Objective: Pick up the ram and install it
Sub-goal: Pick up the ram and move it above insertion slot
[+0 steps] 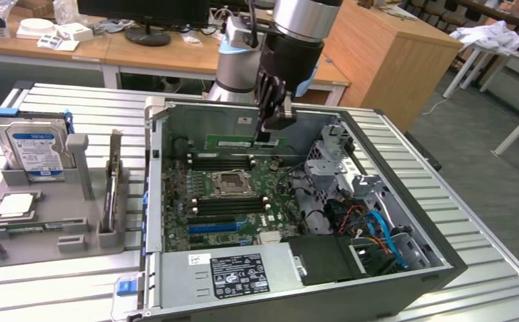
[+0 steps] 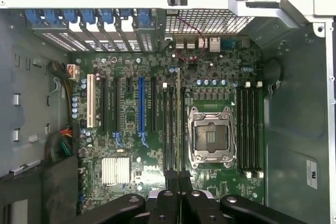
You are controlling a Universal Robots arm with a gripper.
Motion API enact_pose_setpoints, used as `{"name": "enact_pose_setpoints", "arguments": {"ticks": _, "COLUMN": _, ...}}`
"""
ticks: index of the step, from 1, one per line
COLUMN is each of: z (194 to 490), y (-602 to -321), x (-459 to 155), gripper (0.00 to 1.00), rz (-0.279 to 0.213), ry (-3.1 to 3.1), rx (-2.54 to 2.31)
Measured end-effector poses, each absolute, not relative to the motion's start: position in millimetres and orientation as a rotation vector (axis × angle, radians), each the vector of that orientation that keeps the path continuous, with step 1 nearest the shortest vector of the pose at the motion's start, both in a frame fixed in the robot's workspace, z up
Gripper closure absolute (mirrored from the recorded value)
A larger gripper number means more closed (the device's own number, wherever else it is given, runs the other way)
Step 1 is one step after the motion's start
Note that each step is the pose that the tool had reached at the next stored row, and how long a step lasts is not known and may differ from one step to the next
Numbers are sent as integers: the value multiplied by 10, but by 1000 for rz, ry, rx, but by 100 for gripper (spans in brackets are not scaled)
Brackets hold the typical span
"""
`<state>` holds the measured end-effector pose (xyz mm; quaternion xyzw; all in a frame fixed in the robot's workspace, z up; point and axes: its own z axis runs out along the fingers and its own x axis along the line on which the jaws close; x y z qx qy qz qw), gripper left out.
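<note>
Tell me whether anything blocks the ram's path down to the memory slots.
Nothing visible does. The gripper is shut on the ram, held on edge above the motherboard. In the wrist view it sits over the empty black slots beside the CPU socket, with no cable or part between them.

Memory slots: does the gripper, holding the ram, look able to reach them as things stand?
Probably yes. The gripper, shut on the ram, hangs inside the open case above the slots, and nothing shows between them; the cables lie off to the exterior view's right.
</note>
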<state>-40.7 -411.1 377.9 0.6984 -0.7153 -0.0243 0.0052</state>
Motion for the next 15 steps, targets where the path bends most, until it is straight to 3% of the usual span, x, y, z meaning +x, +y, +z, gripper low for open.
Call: {"name": "enact_pose_setpoints", "arguments": {"ticks": 15, "z": 3661, "y": -4111, "x": -408, "gripper": 88, "rz": -76, "ry": -2240, "rx": 2187}}
